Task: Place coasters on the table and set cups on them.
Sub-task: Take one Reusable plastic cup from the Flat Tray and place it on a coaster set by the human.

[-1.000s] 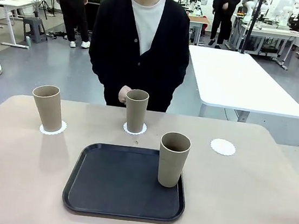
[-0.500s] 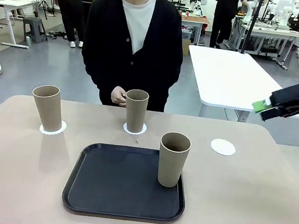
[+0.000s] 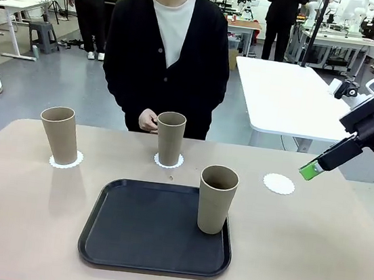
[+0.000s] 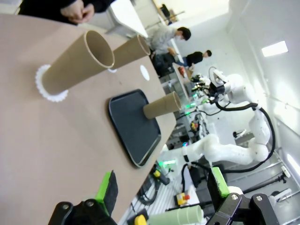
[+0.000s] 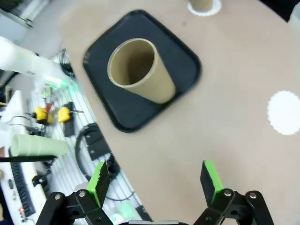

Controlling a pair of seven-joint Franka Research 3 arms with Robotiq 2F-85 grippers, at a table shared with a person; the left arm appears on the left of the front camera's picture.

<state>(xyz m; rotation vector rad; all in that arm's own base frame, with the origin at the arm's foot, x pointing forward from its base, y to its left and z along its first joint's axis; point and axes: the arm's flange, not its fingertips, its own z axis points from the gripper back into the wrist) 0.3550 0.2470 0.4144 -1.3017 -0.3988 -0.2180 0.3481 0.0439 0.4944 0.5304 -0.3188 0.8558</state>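
Targeting third cup (image 3: 217, 198) | upright on tray (image 3: 142, 230), right side, long axis vertical | my right end effector (image 3: 311, 171) spread wide, empty, above counter (image 3: 335, 267) far right, near bare coaster (image 3: 278, 183) | cup lies leftward, toward near edge | right arm nearer, I judge.

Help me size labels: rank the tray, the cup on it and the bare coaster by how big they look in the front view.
1. tray
2. cup
3. bare coaster
The cup stands nearer the camera than the coaster, so part of that gap may be nearness.
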